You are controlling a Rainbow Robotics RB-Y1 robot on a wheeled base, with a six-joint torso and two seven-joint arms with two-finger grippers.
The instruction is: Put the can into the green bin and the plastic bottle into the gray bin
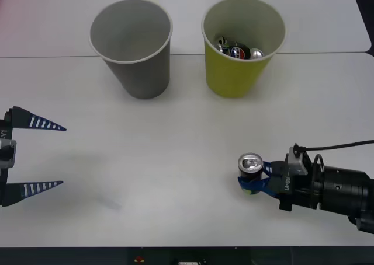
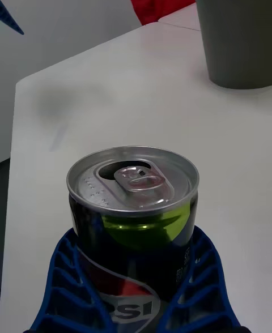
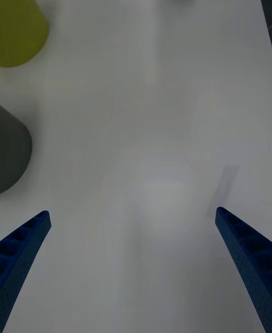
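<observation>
The right gripper [image 1: 257, 177] comes in from the table's right side, and its arm is cut off by the edge of the front view. Its 2 blue ribbed fingers [image 2: 195, 276] are closed around the lower body of the Pepsi can [image 1: 251, 171], and the can is held clear of the white table [image 1: 175, 177]. The can stands upright between the fingers, silver top and pull tab facing up, only part of its logo clear of the fingers.

The green bin [image 1: 239, 72] stands at the far side, well apart from the held can; dark crushed cans [image 1: 238, 50] lie inside it, their number hard to make out. The gray bin [image 1: 140, 72] stands just to its left.

The left gripper [image 1: 35, 156] waits at the table's left edge, fingers spread wide and holding nothing, its body cropped.
</observation>
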